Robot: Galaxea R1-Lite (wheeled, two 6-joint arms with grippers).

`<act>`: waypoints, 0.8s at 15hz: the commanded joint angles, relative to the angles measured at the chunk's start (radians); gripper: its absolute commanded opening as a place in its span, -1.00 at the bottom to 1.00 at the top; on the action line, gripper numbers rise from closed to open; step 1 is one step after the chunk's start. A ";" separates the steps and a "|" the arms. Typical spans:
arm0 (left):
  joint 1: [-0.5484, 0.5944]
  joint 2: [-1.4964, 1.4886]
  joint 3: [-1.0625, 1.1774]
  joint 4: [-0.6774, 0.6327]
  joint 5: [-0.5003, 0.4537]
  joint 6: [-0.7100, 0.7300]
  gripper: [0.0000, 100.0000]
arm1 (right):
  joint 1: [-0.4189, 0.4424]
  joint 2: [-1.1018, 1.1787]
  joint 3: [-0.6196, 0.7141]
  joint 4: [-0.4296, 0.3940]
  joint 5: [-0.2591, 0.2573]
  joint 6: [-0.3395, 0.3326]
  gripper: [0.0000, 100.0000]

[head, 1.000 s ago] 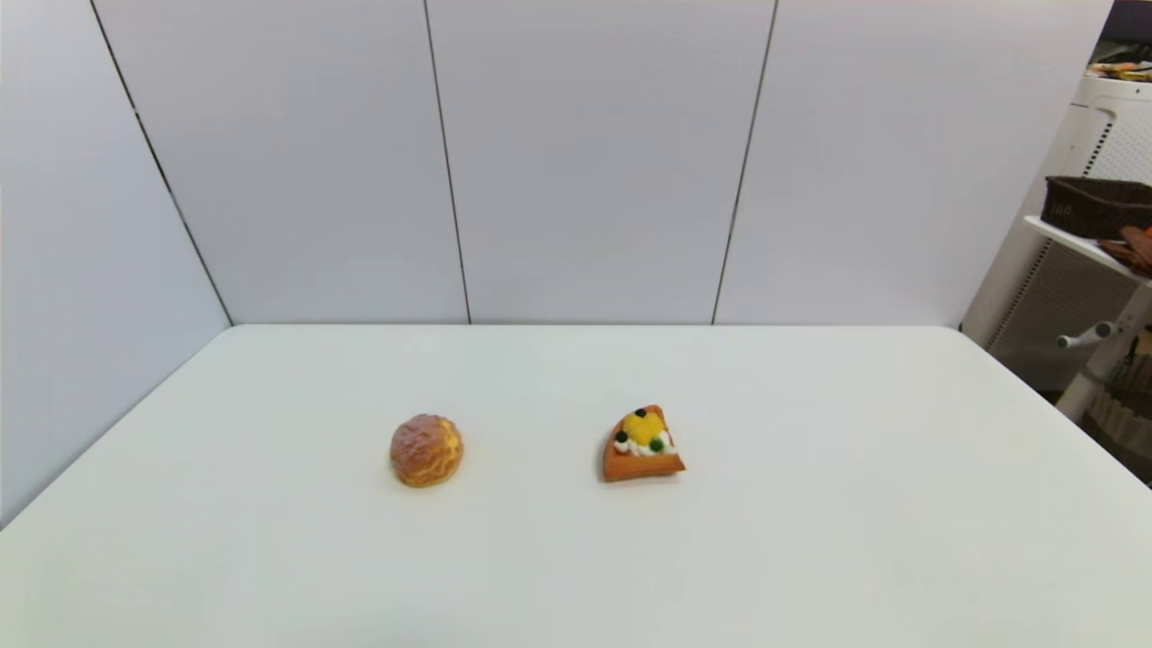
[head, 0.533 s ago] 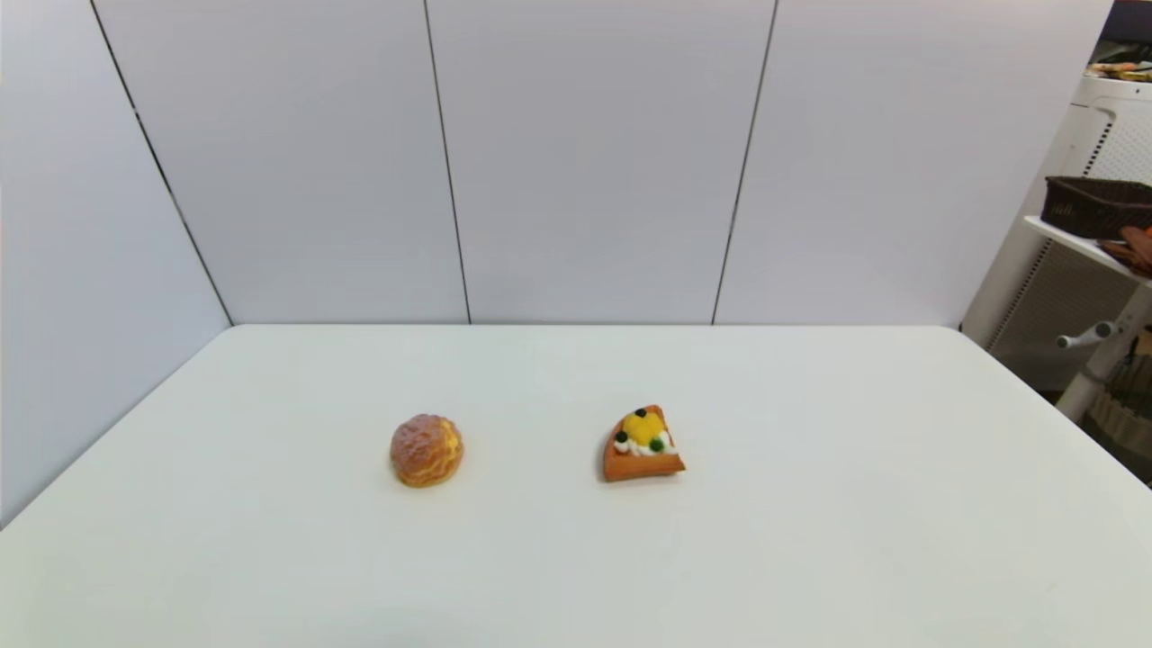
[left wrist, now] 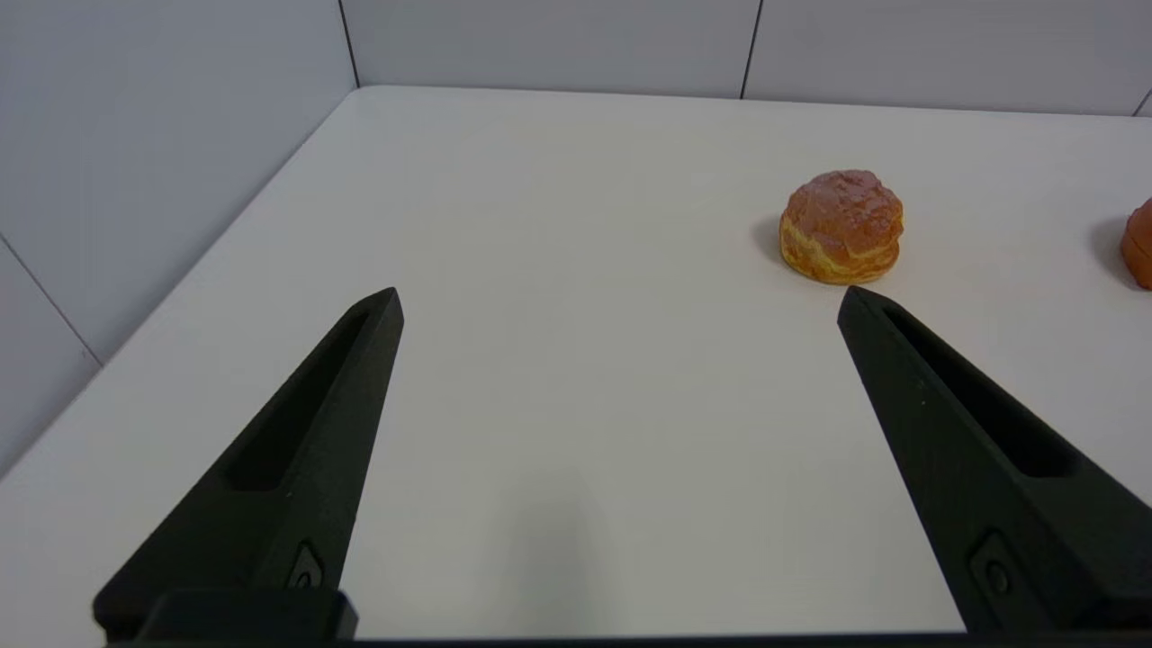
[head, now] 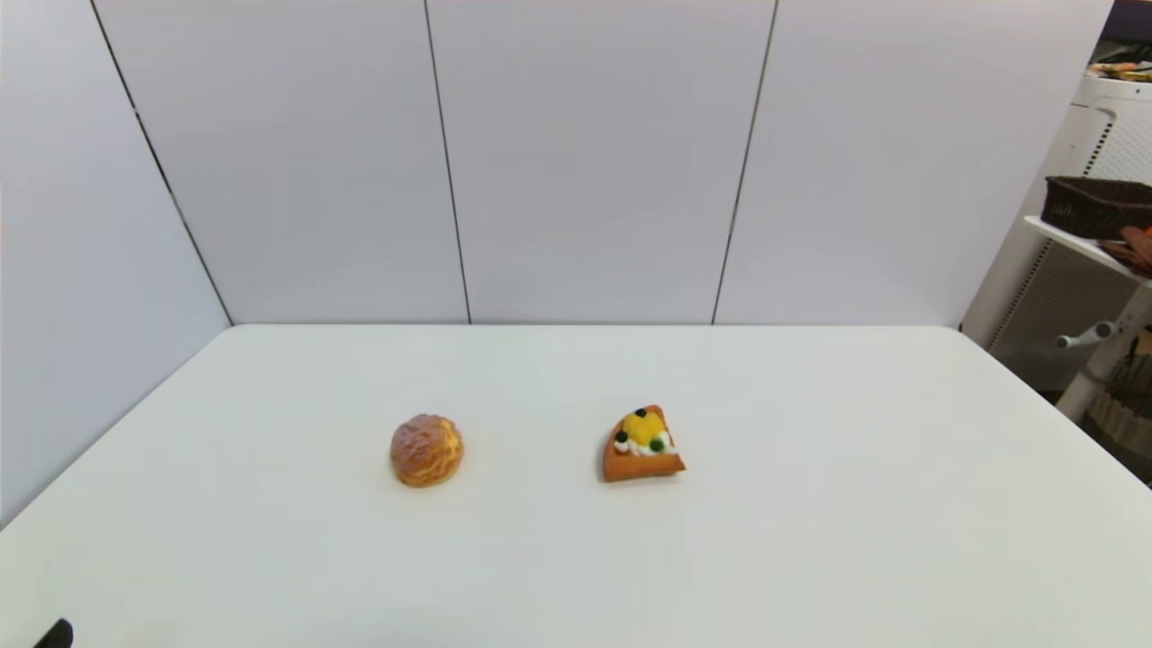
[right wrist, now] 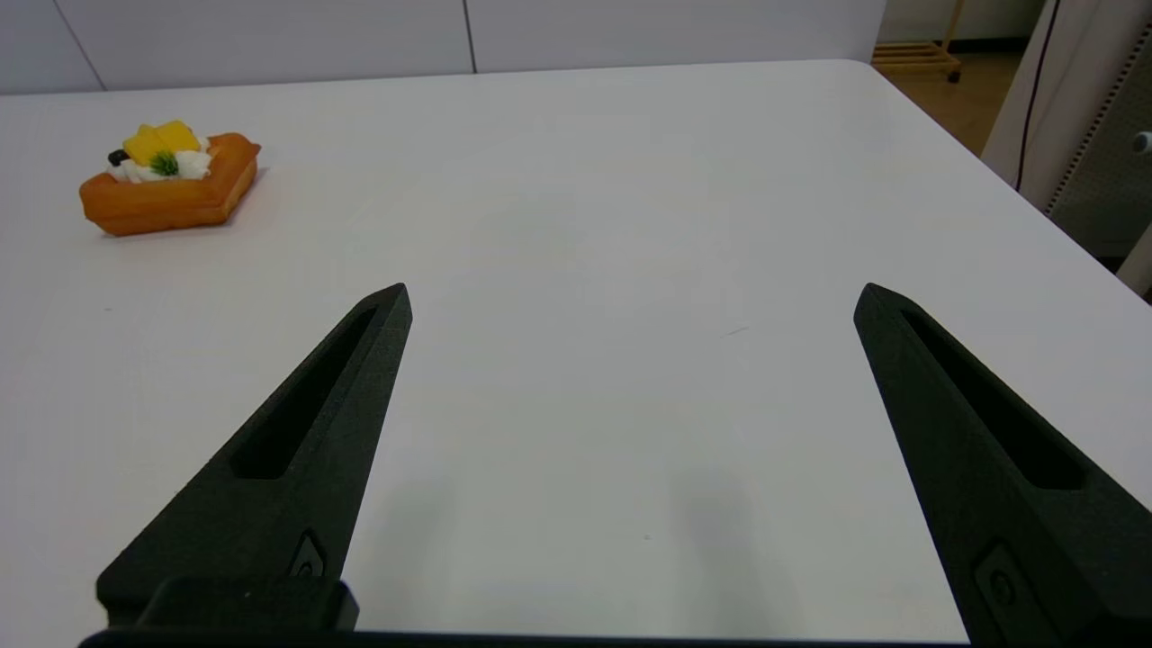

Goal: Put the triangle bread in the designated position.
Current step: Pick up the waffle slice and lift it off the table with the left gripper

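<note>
The triangle bread (head: 643, 445) sits with a round bun on the white table (head: 810, 540), and the left gripper (left wrist: 619, 301) and right gripper (right wrist: 633, 297) are both spread wide, holding nothing.

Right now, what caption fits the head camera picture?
Triangle bread and round bun sit apart on the white table, untouched.

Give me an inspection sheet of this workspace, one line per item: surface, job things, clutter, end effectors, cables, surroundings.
Surface: white table, bare apart from two pastries.
Job's things: triangle bread flat on the table, right of centre, untouched.
Clutter: round bun to its left, apart from it.
End effectors: left end effector open, empty, low over the table's near left; right end effector open, empty, over the near right.
Cables: dark cable beside the table.
Surroundings: grey wall panels; shelf with dark basket at right.
</note>
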 commanded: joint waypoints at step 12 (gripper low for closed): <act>-0.763 1.603 -1.075 -0.128 -0.115 0.425 1.00 | 0.000 0.001 0.000 -0.001 0.000 0.000 1.00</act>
